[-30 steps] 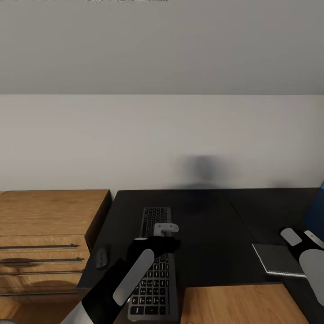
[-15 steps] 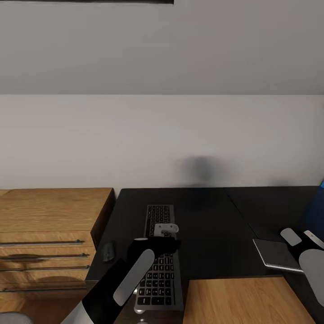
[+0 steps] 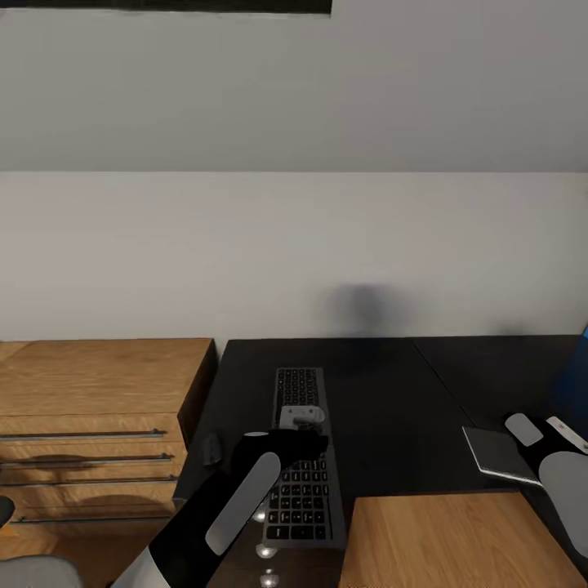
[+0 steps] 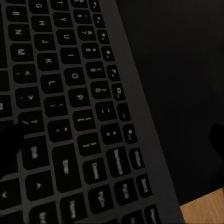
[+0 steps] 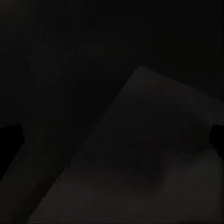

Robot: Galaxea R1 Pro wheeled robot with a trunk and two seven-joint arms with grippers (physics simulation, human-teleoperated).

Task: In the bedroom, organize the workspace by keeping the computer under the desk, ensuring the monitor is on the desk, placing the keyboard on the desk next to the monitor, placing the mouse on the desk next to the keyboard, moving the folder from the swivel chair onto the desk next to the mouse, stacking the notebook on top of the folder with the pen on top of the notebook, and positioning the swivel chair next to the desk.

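Keyboard lies lengthwise on the black desk, near end overhanging the front edge; left wrist view shows its keys close below; left end effector sits over the keyboard's middle, opening cannot be judged; mouse rests at 9 o'clock of the keyboard, near the desk's left edge; notebook lies at 3 o'clock, well apart from the keyboard, right end effector over its right edge, grip state cannot be told; oak drawer unit stands beside the desk at 9 o'clock.
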